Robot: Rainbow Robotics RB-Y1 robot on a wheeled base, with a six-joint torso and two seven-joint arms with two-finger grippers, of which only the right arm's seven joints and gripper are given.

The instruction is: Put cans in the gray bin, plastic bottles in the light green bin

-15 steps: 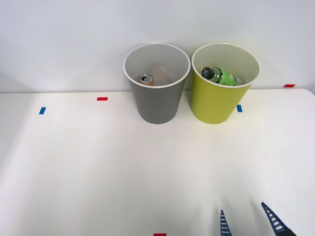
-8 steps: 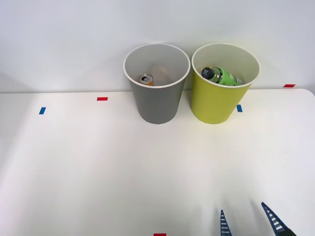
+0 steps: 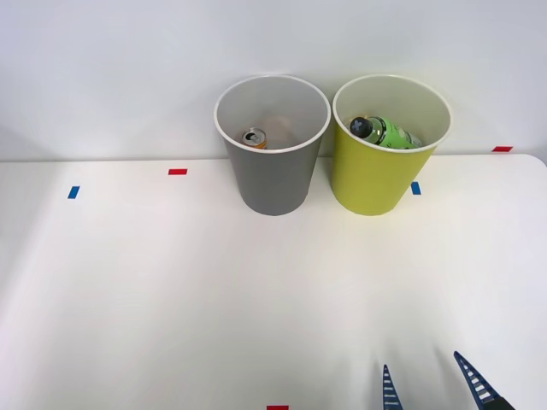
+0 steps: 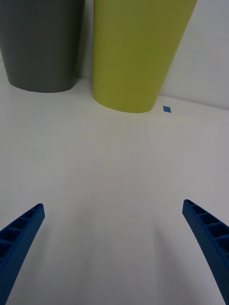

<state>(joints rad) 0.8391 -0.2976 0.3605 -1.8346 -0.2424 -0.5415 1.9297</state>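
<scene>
While the right arm's two-finger gripper (image 3: pixel 432 383) hung low over the near right part of the white table (image 3: pixel 171 290), its blue ribbed fingers (image 3: pixel 390 389) were spread wide apart with nothing held between them. From the wrist camera the same gripper (image 4: pixel 114 248) was seen with a finger at each corner and only bare tabletop between them.

At the far edge of the table, against the pale wall, the round tapered gray plastic wastebasket with a white rim (image 3: pixel 272 175) was stood upright. The small aluminium drink can with a silver top and orange side (image 3: pixel 254 137) was seen inside it, low against the near-left wall, its pull-tab end turned upward.

Just beside the gray bin, on the robot's right, the round tapered yellow-green plastic wastebasket with a cream rim (image 3: pixel 376 175) was stood upright. The small plastic bottle with a bright green wrap label and black screw cap (image 3: pixel 385 132) was lying tilted inside it, cap toward the gray bin.

Both bins were well apart from the gripper. From the wrist camera, the lower walls of the gray bin (image 4: pixel 40 47) and the yellow-green bin (image 4: pixel 133 57) were seen side by side, with a small blue tape mark (image 4: pixel 167 109) on the table near the yellow-green bin's base. Red and blue tape marks were dotted elsewhere on the tabletop.
</scene>
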